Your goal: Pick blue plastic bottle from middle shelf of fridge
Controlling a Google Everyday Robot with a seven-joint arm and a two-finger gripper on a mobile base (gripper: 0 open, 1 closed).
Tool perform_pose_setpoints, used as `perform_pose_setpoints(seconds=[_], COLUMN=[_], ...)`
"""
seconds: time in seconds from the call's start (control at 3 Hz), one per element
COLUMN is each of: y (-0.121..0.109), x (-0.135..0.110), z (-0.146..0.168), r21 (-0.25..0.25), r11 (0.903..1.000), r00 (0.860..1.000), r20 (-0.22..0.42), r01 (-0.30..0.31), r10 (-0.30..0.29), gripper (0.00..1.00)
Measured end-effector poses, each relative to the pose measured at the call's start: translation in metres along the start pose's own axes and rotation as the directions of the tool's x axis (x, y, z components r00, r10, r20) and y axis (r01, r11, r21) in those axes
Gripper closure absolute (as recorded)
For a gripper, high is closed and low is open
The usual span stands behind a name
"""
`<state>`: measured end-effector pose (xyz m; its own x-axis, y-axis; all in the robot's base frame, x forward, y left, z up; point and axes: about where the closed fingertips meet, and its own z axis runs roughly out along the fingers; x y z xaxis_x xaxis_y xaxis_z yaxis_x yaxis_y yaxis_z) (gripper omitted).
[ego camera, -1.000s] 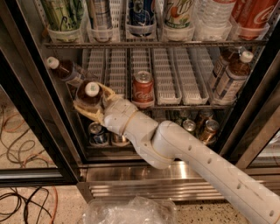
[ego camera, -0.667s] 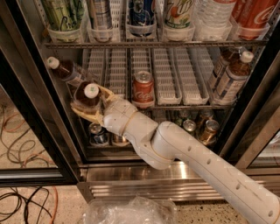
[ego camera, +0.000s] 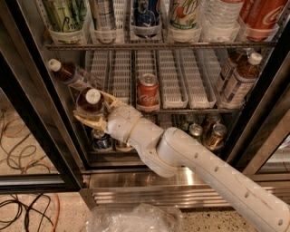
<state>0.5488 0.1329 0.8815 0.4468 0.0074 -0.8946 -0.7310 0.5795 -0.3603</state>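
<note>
Nearest, crumpled clear plastic [ego camera: 136,217] on the floor. Beyond it, reaching into the fridge [ego camera: 136,179]: gripper [ego camera: 92,110] closed, seemingly tight, around the blue plastic bottle [ego camera: 87,104] at the left front of the middle shelf [ego camera: 170,77]. Farther in, red cola can [ego camera: 148,92] standing upright in a lane.

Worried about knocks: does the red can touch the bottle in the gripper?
No, the red cola can stands apart, right of the blue plastic bottle in the gripper.

"Coca-Cola" on top-rt red btl [ego camera: 266,13]
</note>
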Motion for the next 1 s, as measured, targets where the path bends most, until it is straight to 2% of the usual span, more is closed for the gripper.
perform_pose_setpoints(seconds=[0.33,0.67,1.0], y=[0.000,0.013,0.040], x=[0.000,-0.014,-0.035], z=[0.000,0.002,-0.016], r21=[0.000,-0.056,-0.138], r11=[1.0000,0.9976,0.9834], r00=[1.000,0.998,0.993], r20=[0.000,0.042,0.048], r01=[0.000,0.042,0.117], r10=[0.000,-0.039,-0.111], gripper=[1.00,1.00,1.00])
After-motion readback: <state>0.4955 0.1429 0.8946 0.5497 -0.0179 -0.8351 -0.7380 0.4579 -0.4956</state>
